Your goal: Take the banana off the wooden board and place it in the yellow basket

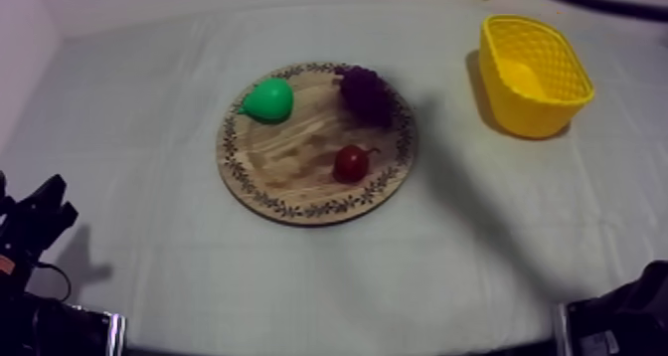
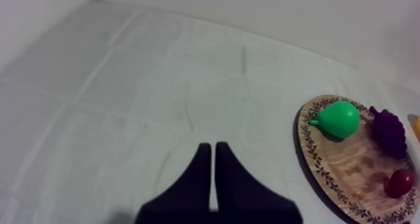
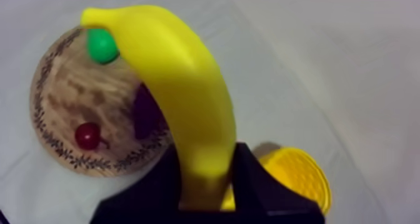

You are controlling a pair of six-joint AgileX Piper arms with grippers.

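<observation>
The yellow banana (image 3: 181,82) is held at one end by my right gripper (image 3: 206,170), which is shut on it high above the table. Far below it lie the round wooden board (image 3: 59,95) and the yellow basket (image 3: 300,176). In the top view the board (image 1: 298,151) sits mid-table and the basket (image 1: 527,111) stands at the back right. My left gripper (image 2: 212,151) is shut on nothing over bare cloth left of the board, and rests low at the left edge (image 1: 40,216) in the top view.
On the board are a green pear (image 1: 268,100), a bunch of dark grapes (image 1: 364,89) and a small red fruit (image 1: 350,164). Open cloth lies between board and basket.
</observation>
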